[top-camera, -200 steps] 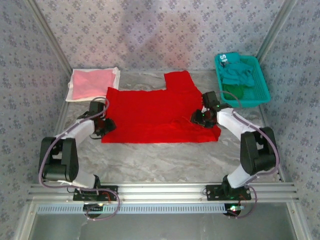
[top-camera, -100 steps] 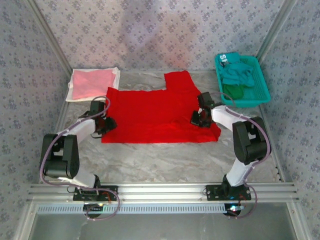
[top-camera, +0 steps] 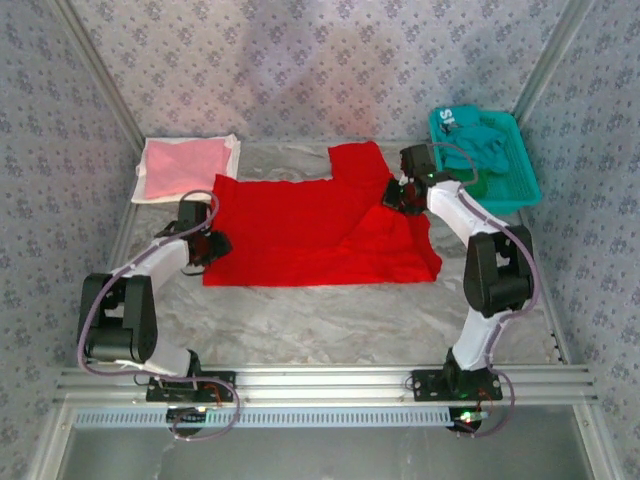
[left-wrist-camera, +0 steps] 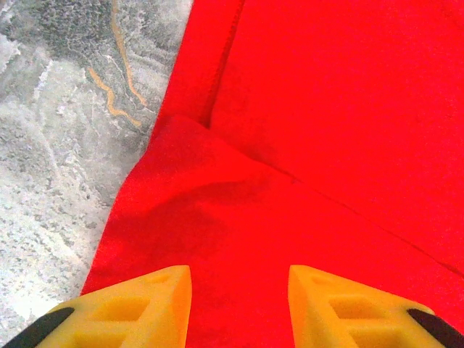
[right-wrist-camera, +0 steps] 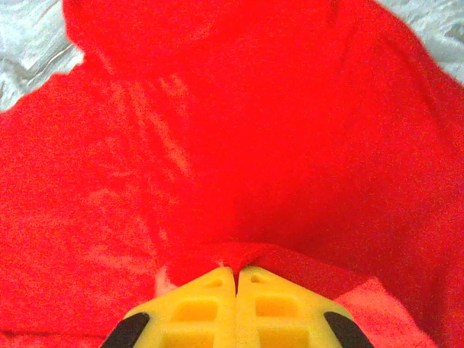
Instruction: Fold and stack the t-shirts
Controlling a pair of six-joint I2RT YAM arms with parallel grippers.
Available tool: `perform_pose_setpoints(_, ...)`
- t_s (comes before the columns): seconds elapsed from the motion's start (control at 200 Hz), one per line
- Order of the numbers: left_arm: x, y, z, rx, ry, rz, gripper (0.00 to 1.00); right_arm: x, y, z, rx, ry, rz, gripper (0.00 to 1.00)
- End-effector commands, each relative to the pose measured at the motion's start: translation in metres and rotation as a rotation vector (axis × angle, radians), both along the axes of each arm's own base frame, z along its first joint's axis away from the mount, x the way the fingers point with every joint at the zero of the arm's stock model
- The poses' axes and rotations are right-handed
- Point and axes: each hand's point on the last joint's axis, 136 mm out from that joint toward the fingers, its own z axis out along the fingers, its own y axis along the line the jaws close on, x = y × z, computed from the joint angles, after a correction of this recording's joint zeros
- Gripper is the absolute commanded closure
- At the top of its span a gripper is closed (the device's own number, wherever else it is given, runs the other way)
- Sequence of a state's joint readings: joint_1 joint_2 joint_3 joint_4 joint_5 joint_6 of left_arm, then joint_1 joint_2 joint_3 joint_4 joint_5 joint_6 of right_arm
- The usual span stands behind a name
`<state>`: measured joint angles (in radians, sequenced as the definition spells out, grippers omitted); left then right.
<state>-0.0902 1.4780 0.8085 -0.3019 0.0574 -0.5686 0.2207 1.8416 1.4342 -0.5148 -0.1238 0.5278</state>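
At 10 o'clock on the worktop point(top-camera: 300, 310) one pale pink t-shirt point(top-camera: 185, 165) is lying folded on a white sheet point(top-camera: 234, 150). The left gripper point(left-wrist-camera: 239, 290) is hovering over the 9 o'clock edge of the one red t-shirt point(top-camera: 300, 225), with its jaws apart and holding nothing. This red t-shirt is lying spread in the middle of the worktop. At its 2 o'clock side the right gripper point(right-wrist-camera: 236, 279) is pinching a fold of the red cloth, jaws together on it. With one side only gripped, I judge the cloth may drag crooked or slip from the thin pinch. At 2 o'clock one teal basket point(top-camera: 528, 165) is holding a teal t-shirt point(top-camera: 480, 145) and a dark green t-shirt point(top-camera: 468, 182); their exact number I cannot tell.
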Motion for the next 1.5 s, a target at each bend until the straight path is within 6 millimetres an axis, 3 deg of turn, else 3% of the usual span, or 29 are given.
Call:
perform_pose_setpoints(0.0,0.011,0.004,0.017,0.016,-0.054,0.013,0.61,0.009,-0.012,-0.014,-0.021,0.056,-0.016,0.93)
perform_pose_setpoints(0.065,0.01,0.005,0.016,0.02,-0.051,0.012,0.6,0.019,-0.009,-0.009,0.011,0.05,-0.017,0.67)
perform_pose_setpoints(0.095,0.01,0.005,0.016,0.021,-0.049,0.01,0.6,0.022,-0.008,-0.005,0.026,0.043,-0.007,0.61)
perform_pose_setpoints(0.19,0.008,0.005,0.016,0.029,-0.04,0.007,0.6,0.024,-0.006,0.01,0.059,0.011,0.004,0.61)
perform_pose_setpoints(0.345,0.0,0.015,0.009,0.034,-0.011,0.039,0.59,0.001,-0.006,0.023,0.124,-0.036,-0.011,0.59)
perform_pose_setpoints(0.455,-0.003,0.025,0.001,0.027,0.005,0.064,0.57,-0.026,-0.002,0.008,0.14,0.015,-0.009,0.6)
perform_pose_setpoints(0.57,0.002,0.025,-0.001,0.021,0.012,0.039,0.57,-0.039,-0.006,-0.02,0.133,0.069,-0.015,0.6)
perform_pose_setpoints(0.765,0.007,0.019,-0.005,0.007,0.019,0.011,0.58,-0.034,0.01,-0.042,0.118,0.108,0.039,0.59)
perform_pose_setpoints(1.034,0.002,0.02,-0.008,0.017,0.03,0.011,0.58,-0.029,0.017,-0.07,0.103,0.159,0.038,0.6)
perform_pose_setpoints(1.184,0.002,0.021,-0.009,0.022,0.03,0.01,0.58,-0.03,0.021,-0.074,0.103,0.16,0.042,0.72)
perform_pose_setpoints(1.369,0.003,0.023,-0.008,0.029,0.026,0.018,0.59,-0.027,0.025,-0.068,0.132,0.146,0.04,1.0)
perform_pose_setpoints(1.494,0.004,0.025,-0.002,0.031,0.002,0.029,0.59,-0.021,0.029,-0.059,0.188,0.127,0.031,1.0)
